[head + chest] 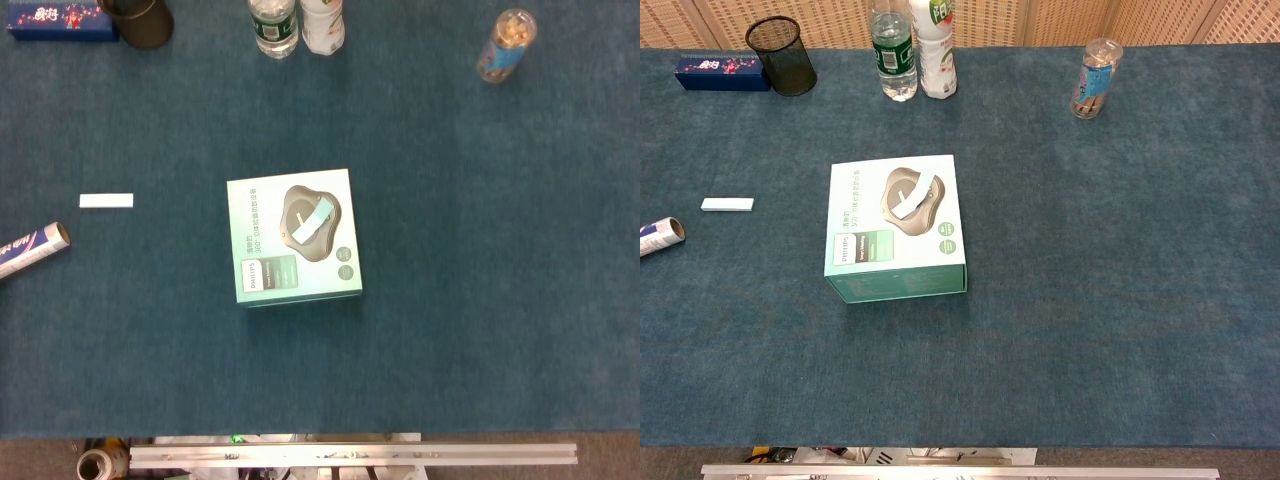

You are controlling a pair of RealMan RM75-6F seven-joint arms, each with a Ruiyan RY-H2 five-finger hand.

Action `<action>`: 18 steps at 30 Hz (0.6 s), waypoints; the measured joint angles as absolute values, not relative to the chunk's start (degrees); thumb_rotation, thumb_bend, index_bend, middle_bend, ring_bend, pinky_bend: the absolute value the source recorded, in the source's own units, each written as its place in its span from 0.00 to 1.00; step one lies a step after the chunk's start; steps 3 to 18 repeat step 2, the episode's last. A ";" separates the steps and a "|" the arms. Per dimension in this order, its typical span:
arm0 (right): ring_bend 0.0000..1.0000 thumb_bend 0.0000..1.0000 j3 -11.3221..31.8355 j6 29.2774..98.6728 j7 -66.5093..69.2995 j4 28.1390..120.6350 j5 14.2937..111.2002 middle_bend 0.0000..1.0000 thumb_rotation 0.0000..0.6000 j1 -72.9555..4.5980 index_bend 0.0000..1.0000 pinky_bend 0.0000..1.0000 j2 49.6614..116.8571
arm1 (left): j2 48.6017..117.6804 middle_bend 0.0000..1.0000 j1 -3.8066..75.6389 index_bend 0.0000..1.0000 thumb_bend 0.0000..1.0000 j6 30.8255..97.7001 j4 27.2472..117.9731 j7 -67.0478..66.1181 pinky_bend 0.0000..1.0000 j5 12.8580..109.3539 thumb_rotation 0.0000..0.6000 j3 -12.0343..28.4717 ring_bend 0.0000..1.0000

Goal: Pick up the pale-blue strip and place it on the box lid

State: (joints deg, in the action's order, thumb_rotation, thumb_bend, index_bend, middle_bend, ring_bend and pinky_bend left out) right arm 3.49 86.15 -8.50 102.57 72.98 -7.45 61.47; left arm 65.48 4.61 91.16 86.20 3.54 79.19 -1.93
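A pale-blue strip [313,220] [913,197] lies slanted on the lid of the mint-green box [270,215] [865,195], over the grey printed shape. The box sits flat near the middle of the blue table. A second pale strip [106,200] [727,204] lies flat on the cloth to the left of the box, well apart from it. Neither hand shows in the head view or the chest view.
Along the far edge stand a black mesh cup [780,55], a dark blue carton [722,72], two bottles [913,50] and a clear jar [1095,78]. A foil-wrapped roll [660,236] lies at the left edge. A metal rail [350,455] runs along the near edge.
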 measured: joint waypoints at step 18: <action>0.41 0.06 3.57 86.00 -8.68 102.69 73.32 0.48 1.00 -7.37 0.30 0.54 61.61 | 65.54 0.35 4.45 0.10 0.38 91.05 86.22 3.53 0.43 79.70 1.00 -1.60 0.33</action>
